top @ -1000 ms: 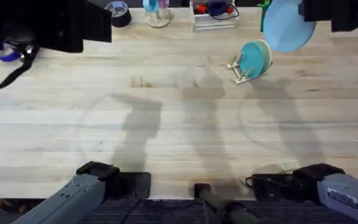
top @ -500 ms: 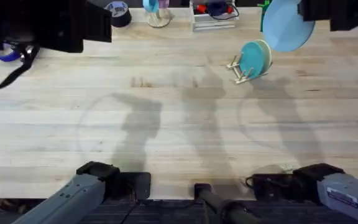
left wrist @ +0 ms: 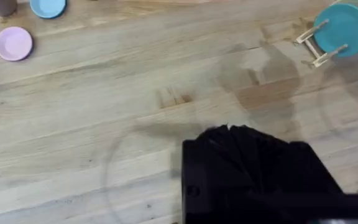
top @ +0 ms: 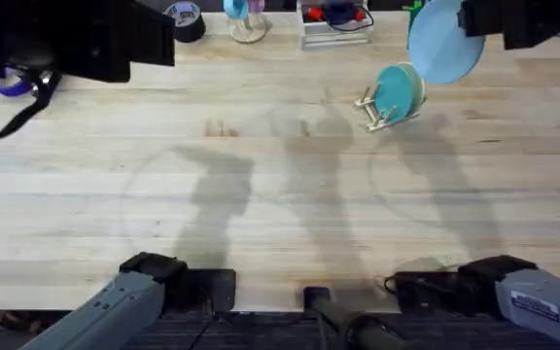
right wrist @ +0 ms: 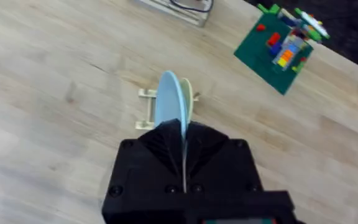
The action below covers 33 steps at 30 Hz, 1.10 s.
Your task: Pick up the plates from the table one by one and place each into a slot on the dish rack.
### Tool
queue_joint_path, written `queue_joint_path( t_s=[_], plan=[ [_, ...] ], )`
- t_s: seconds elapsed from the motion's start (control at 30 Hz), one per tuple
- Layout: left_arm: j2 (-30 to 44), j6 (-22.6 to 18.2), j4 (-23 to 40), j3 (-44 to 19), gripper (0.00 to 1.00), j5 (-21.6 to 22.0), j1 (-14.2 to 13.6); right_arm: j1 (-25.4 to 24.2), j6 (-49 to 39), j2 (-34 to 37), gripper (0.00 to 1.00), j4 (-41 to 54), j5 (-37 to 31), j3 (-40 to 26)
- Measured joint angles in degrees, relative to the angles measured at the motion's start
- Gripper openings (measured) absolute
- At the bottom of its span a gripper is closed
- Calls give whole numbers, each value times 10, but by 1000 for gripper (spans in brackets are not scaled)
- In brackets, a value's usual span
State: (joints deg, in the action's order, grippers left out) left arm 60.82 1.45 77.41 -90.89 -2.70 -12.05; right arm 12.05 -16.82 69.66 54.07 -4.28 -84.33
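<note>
Pale blue plate (top: 444,41) held on edge in air above dish rack (top: 377,112); teal plate (top: 400,90) already slotted upright. Risk judged: blue plate knocked against teal plate or pegs, rack tipped on worktop (top: 261,194) if lowered off-line. Right pincer (right wrist: 184,149) clenched on blue plate's rim. Left pincer (left wrist: 229,134): shut, empty.
</note>
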Motion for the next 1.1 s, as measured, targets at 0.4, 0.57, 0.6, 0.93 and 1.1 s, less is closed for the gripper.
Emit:
queue_joint_path(
  t_s=[0.4,0.57,0.6,0.93,1.1],
  plan=[
    [0,0,0,0,39,0,0,-4,-2,0,27,4,-50,0],
    [0,0,0,0,40,0,0,-29,-2,4,27,4,-50,0],
    [0,0,0,0,40,0,0,-32,-2,5,27,5,-50,0],
    [0,0,0,0,40,0,0,-35,-2,9,27,5,-35,0],
    [0,0,0,0,41,0,0,-35,-2,14,27,5,-12,0]
  ],
)
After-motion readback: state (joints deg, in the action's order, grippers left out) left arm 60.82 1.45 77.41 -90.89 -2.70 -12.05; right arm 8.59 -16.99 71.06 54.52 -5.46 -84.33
